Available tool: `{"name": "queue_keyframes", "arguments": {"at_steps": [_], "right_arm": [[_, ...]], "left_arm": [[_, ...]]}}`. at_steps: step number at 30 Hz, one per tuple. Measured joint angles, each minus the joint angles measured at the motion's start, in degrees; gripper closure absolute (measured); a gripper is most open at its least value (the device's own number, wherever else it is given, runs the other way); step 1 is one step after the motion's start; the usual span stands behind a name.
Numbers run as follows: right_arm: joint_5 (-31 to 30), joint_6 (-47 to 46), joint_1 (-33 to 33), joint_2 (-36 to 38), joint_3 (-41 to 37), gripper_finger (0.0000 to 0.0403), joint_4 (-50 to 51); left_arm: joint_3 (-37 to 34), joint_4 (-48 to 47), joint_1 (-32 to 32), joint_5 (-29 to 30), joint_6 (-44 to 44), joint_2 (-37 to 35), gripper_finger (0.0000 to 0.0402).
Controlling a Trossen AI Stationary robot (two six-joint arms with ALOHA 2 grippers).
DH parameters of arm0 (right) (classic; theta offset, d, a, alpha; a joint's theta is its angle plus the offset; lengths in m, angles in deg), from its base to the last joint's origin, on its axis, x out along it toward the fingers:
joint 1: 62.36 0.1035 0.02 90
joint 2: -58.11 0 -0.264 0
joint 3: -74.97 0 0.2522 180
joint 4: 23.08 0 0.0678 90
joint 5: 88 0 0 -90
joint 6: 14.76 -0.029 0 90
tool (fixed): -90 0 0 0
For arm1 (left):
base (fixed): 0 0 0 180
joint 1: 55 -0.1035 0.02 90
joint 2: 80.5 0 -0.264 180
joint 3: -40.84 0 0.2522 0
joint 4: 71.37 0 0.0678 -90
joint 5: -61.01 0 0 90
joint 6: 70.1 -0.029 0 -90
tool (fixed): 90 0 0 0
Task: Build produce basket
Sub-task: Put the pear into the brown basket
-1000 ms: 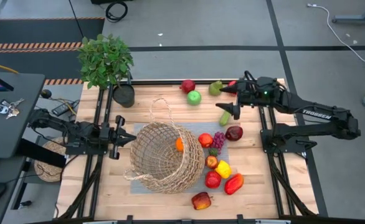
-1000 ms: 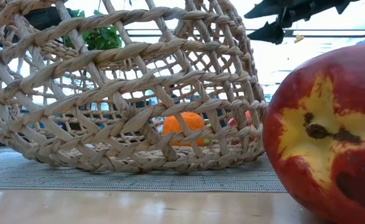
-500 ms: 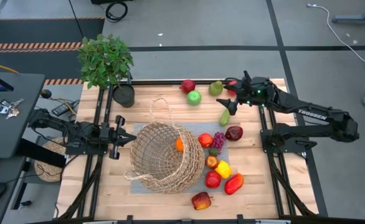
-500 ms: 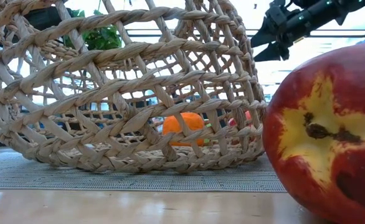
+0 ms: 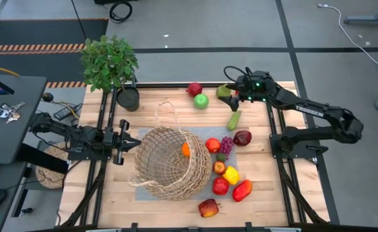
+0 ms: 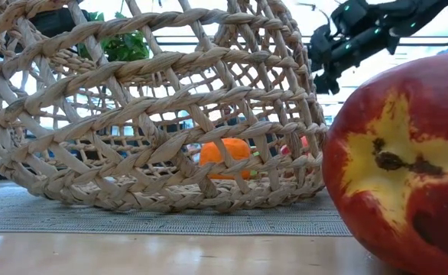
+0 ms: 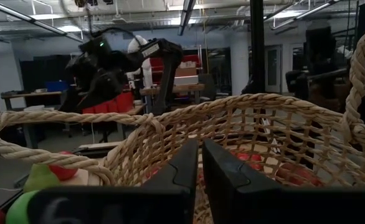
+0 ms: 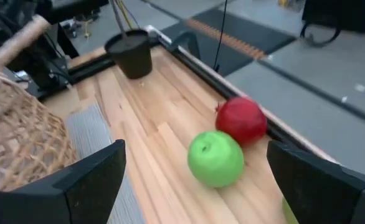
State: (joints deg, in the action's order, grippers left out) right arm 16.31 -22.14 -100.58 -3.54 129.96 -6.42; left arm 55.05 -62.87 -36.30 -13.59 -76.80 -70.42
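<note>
The wicker basket (image 5: 168,162) stands upright on a grey mat (image 5: 200,133), with an orange fruit (image 5: 186,149) inside. Most of the produce is spread right of it, among it purple grapes (image 5: 226,144) and a yellow pepper (image 5: 231,175). A red fruit (image 8: 241,120), a green apple (image 8: 215,158) and a green pear (image 5: 222,92) lie near the far edge. My right gripper (image 5: 231,91) hangs open above the pear, and its fingers (image 8: 89,180) frame the apple from a distance. My left gripper (image 5: 136,143) is shut at the basket's left side. My left gripper points level from the table's left, with its shut fingertips (image 7: 199,163) right at the basket's woven wall (image 7: 245,134). Whether they touch the weave I cannot tell.
A potted plant (image 5: 110,63) in a black pot (image 5: 128,98) stands at the far left corner. A long green vegetable (image 5: 233,120) and a dark red apple (image 5: 242,137) lie below the right arm. A red and yellow apple (image 6: 407,168) sits by the near edge. Black frame rails (image 5: 102,180) flank the table.
My right gripper has swung toward the table's far edge and a little left, sinking, from above the long green vegetable to above the green pear. It has stayed open. The basket and produce have not moved.
</note>
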Motion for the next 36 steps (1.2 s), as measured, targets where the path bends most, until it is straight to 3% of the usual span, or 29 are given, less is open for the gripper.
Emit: {"name": "queue_keyframes", "arguments": {"at_steps": [8,15,22,26,36], "right_arm": [[0.83,-0.11,-4.67,-8.39,5.1,0.0011,-0.65],[0.52,-0.47,-5.88,-17.02,14.92,0.0011,7.47],[-7.07,1.34,-5.39,-24.64,21.16,0.0011,10.93],[-14.57,3.39,-5.94,-27.56,22.42,0.0011,14.68],[-14.58,0.93,-9.15,-33.6,22.43,0.0011,18.08]], "left_arm": [[-0.02,0.0,0.0,0.0,0.0,0.0,0.0377],[-0.02,0.0,0.0,0.0,0.0,0.0,0.0367],[-0.02,0.0,0.0,0.0,0.0,0.0,0.037],[-0.02,0.0,0.0,0.0,0.0,0.0,0.0376],[-0.02,0.0,0.02,0.0,-0.01,0.0,0.0366]]}}
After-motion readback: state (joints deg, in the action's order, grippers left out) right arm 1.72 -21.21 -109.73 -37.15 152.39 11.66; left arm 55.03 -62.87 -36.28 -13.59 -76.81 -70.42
